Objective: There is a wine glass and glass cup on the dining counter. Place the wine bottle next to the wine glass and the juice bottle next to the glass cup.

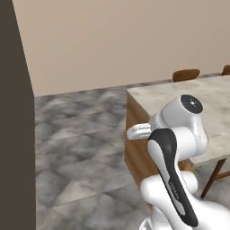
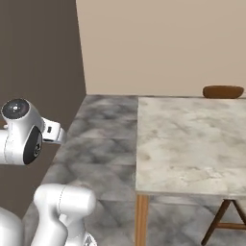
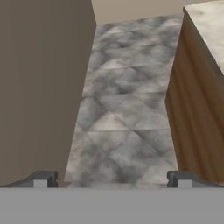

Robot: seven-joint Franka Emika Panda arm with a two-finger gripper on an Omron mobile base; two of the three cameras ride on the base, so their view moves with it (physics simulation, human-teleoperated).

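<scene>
pale marbled stone tops the dining worktop point(image 2: 192, 144), which stands on wooden sides and fills the right of both base views, with brown chair backs point(image 1: 186, 74) along its far edge. in the hand view the claw point(image 3: 111, 179) is spread wide and holds nothing, its two tips aimed down at the grey tiled floor point(image 3: 122, 127). the worktop's wooden side lies to the claw's right, near but apart; a dark wall point(image 3: 39, 87) stands to its left.

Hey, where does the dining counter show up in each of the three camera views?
Left base view: dining counter at right, behind the arm.
Right base view: dining counter fills the right half.
Hand view: its wooden side and a strip of stone top at the right edge.
Shared landmark: the grey tiled floor.
</scene>
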